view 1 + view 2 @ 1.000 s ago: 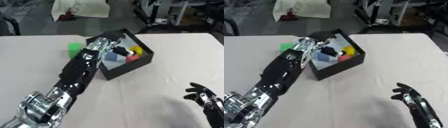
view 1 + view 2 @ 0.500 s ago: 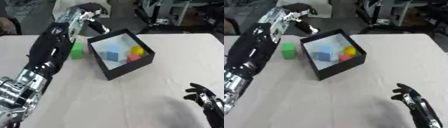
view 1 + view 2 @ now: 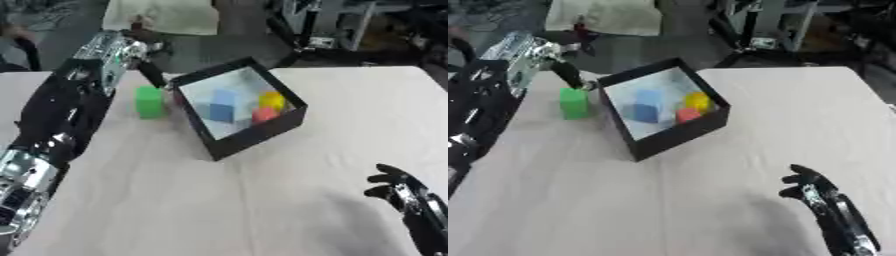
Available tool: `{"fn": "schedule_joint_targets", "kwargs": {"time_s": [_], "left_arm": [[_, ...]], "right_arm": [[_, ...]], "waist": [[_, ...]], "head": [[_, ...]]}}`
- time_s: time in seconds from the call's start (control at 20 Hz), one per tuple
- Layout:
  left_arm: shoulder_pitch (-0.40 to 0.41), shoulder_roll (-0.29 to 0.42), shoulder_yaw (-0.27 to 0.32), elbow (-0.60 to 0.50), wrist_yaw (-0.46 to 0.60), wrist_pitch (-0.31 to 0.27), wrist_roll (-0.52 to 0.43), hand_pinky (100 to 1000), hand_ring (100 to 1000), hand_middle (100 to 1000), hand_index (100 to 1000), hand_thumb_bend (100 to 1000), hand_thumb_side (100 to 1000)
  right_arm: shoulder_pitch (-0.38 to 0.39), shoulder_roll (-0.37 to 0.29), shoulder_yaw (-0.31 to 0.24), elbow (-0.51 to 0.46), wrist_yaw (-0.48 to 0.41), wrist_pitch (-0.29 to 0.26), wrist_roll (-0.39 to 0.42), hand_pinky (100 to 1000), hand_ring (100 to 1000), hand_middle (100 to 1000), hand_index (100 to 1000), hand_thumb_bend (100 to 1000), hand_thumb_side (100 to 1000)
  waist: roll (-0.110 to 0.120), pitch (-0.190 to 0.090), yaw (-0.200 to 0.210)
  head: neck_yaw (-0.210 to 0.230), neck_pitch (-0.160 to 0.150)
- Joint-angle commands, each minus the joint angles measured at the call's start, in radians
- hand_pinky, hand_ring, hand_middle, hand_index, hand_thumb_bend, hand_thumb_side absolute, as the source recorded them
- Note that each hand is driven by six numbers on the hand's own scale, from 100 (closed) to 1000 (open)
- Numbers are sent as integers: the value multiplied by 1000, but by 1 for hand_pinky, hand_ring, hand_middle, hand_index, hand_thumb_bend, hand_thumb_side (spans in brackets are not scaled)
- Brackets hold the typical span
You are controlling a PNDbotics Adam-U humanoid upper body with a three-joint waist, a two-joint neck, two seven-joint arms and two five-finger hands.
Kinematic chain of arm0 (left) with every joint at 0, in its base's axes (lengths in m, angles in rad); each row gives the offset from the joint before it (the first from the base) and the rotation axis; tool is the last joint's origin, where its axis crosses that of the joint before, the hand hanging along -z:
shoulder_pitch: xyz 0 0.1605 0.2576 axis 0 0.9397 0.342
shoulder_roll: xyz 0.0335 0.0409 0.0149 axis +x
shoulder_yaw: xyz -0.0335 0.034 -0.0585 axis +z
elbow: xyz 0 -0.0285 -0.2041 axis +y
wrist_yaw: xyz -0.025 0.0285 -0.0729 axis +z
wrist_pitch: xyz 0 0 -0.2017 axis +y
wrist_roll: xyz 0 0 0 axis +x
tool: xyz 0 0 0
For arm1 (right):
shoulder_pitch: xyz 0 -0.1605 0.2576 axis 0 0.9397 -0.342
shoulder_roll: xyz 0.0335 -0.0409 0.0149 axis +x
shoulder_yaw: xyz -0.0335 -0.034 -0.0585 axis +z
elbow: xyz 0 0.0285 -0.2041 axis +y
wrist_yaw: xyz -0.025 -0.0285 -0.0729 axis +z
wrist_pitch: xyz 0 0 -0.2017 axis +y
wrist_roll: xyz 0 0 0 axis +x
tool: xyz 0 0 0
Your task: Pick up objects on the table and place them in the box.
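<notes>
You've got blue, yellow & red blocks in the box point(image 3: 262, 132); green block point(image 3: 150, 102) left outside. Left hand point(image 3: 144, 55) fingers relaxed, holding nothing; right hand point(image 3: 402, 190) idle, open.

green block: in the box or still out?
Out. The green block stands on the table just left of the black box, with the left hand above it.

Left hand point(image 3: 144, 55) blurred; fingers indistinct.
</notes>
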Motion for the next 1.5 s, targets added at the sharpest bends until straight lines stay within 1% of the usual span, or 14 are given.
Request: {"fn": "schedule_joint_targets", "kwargs": {"time_s": [0.05,0.2,0.45,0.55,0.65,0.7,0.85,1.1,1.4,1.5], "left_arm": [[-39,21,39,48,-60,15,-41,817,837,882,916,358,366],[-39,16,69,53,-115,14,-22,816,832,878,911,332,328],[-29,4,103,72,-188,9,26,816,833,881,914,326,320],[-23,-1,109,79,-204,12,42,817,838,887,922,343,342],[-17,-5,113,83,-216,19,64,818,843,892,927,380,382],[-12,-8,114,83,-222,24,77,818,847,896,933,421,425],[3,-16,122,91,-242,46,123,819,853,903,943,446,452],[5,-10,134,107,-262,76,184,818,851,905,944,413,428],[-1,6,149,107,-299,132,270,816,847,907,934,356,380],[2,6,156,114,-303,148,300,814,844,903,932,345,379]], "right_arm": [[-2,-11,-4,-11,2,0,-3,761,609,653,841,100,741],[-2,-11,-4,-11,3,0,-3,761,609,653,841,100,741],[-3,-10,-4,-12,2,0,-3,761,609,653,841,100,739],[-4,-10,-4,-12,2,0,-3,761,609,653,841,100,739],[-5,-10,-3,-12,2,0,-2,762,609,653,841,100,743],[-5,-9,-2,-12,2,0,-2,762,609,653,841,100,746],[-10,-7,1,-12,4,1,1,762,610,654,841,100,752],[-21,1,1,-14,7,2,1,762,610,654,841,100,773],[-34,7,5,-16,16,5,3,762,610,654,841,100,792],[-38,8,5,-18,18,6,3,762,609,654,841,100,794]], "waist": [[-5,-8,-1],[-5,-8,-1],[-6,-8,-1],[-7,-7,-1],[-7,-5,-3],[-7,-3,-4],[-8,5,-10],[-10,28,-23],[-8,56,-42],[-8,64,-49]], "head": [[-1,-2],[-1,-2],[-4,-2],[-4,-2],[-3,-2],[-1,-2],[7,-2],[13,-2],[15,-2],[17,-2]]}}
